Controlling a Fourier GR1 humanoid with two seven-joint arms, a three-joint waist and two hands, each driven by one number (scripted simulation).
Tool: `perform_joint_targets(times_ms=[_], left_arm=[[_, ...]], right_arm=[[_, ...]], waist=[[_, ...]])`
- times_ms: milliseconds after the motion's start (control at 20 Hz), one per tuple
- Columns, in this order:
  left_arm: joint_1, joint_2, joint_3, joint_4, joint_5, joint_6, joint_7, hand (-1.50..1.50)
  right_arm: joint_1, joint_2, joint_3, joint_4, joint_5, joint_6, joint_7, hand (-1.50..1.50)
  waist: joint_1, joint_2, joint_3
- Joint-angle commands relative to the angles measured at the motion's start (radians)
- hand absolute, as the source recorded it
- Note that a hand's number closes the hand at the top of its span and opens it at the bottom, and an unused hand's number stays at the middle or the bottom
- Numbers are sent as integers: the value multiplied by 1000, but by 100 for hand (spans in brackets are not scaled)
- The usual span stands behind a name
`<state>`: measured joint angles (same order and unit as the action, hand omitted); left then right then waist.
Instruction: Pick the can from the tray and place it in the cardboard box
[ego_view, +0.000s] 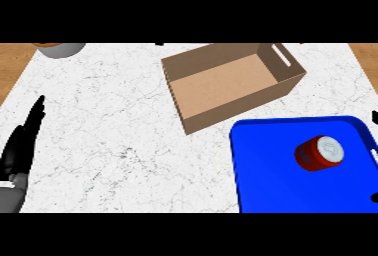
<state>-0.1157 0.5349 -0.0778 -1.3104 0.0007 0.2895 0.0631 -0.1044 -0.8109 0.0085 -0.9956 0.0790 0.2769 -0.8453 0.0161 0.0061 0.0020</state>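
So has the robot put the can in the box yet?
Not yet. Nothing looks done: the red can is on the blue tray, and the cardboard box beside it holds nothing. Nothing is in hand either: the left hand rests open at the view's left edge, and only a sliver of the right hand shows at the right edge. Grabbing, lifting and dropping the can into the box are all left.

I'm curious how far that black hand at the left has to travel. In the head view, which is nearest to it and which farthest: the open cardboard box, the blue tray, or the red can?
From the left hand, resting open at the left edge:
1. Open brown cardboard box, upper middle.
2. Blue plastic tray, lower right.
3. Red can with silver top, on the tray's right part.
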Motion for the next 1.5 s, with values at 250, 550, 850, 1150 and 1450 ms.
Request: perform_joint_targets(times_ms=[250, 550, 850, 1150, 1450], left_arm=[[8, -8, 13, -37, -14, -4, 32, 0], [24, -10, 26, -53, -33, -20, 35, 0], [41, -50, 71, -29, -58, -39, -5, 0], [23, -27, 136, 7, -63, -118, -14, 0], [27, -53, 156, -43, -89, -137, 22, 0]], right_arm=[[-163, -90, 171, 3, 268, 47, 118, -150], [-289, -14, 252, -20, 368, 154, 315, -150], [-288, 28, 231, -8, 474, 172, 325, -150], [-336, 54, 178, 21, 534, 217, 313, -150], [-288, 156, 166, -40, 578, 219, 355, -150]], waist=[[6, -6, -2], [0, -6, -2], [-11, -6, -2], [-11, -6, -2], [-12, -7, -2]])
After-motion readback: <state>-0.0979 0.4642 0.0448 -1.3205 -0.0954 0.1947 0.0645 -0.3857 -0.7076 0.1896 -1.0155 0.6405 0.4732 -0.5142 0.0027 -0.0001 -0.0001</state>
